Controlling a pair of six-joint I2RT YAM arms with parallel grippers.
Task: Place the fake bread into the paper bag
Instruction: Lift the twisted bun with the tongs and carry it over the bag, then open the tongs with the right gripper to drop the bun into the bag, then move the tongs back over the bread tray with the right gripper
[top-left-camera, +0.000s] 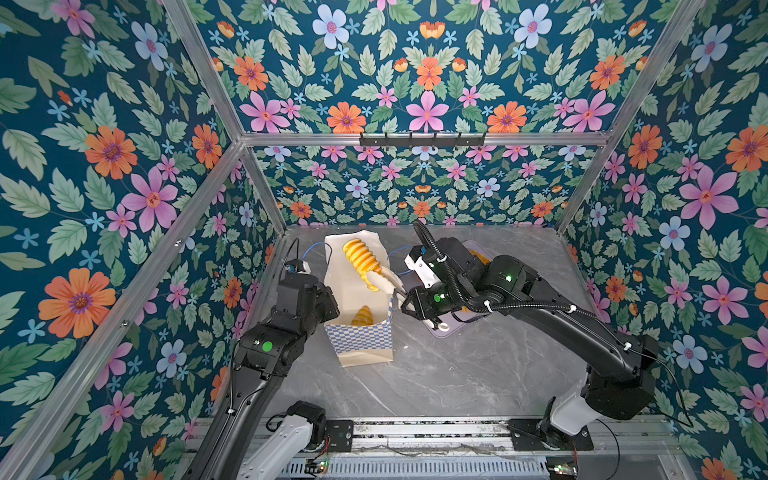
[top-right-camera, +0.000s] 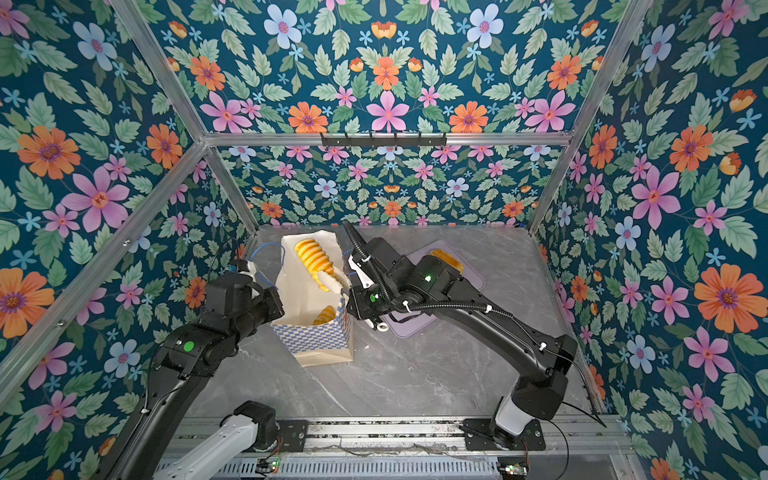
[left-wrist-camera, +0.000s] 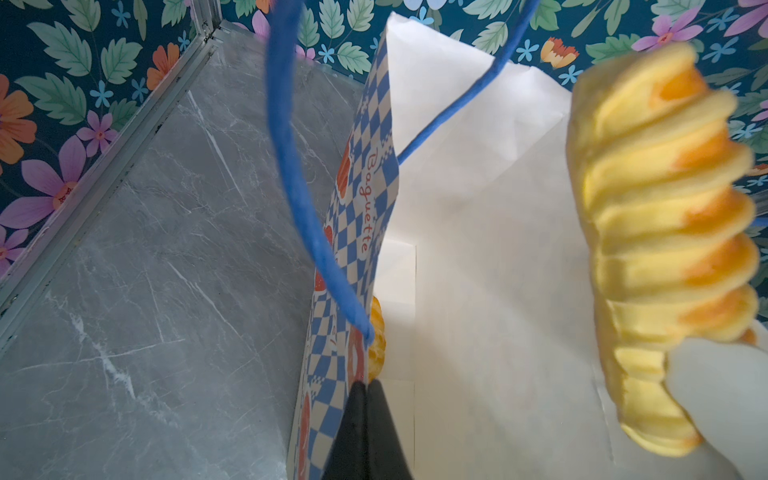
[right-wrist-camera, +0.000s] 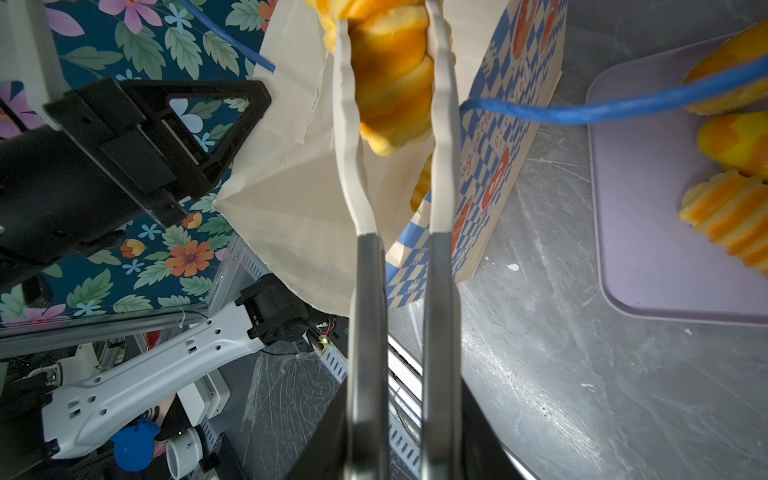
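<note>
The paper bag (top-left-camera: 361, 340) (top-right-camera: 320, 336) stands upright and open at mid-table. My left gripper (top-left-camera: 332, 301) (left-wrist-camera: 368, 386) is shut on its left rim, black jaws pinched on the checkered wall (left-wrist-camera: 357, 232). A ribbed yellow fake bread roll (top-left-camera: 360, 257) (top-right-camera: 313, 257) (left-wrist-camera: 665, 232) hangs tilted over the bag's mouth. My right gripper (top-left-camera: 384, 280) (right-wrist-camera: 388, 16) is opening on the roll's lower end, with the white fingers (right-wrist-camera: 347, 124) against both sides. A croissant (top-left-camera: 362, 316) (left-wrist-camera: 377, 328) lies inside the bag.
A lavender tray (top-left-camera: 453, 328) (right-wrist-camera: 648, 232) lies right of the bag, partly under my right arm, with more bread (top-right-camera: 446, 257) (right-wrist-camera: 727, 216) on it. A blue cord handle (right-wrist-camera: 602, 110) stretches across towards the tray. Floral walls close in the table's left, back and right.
</note>
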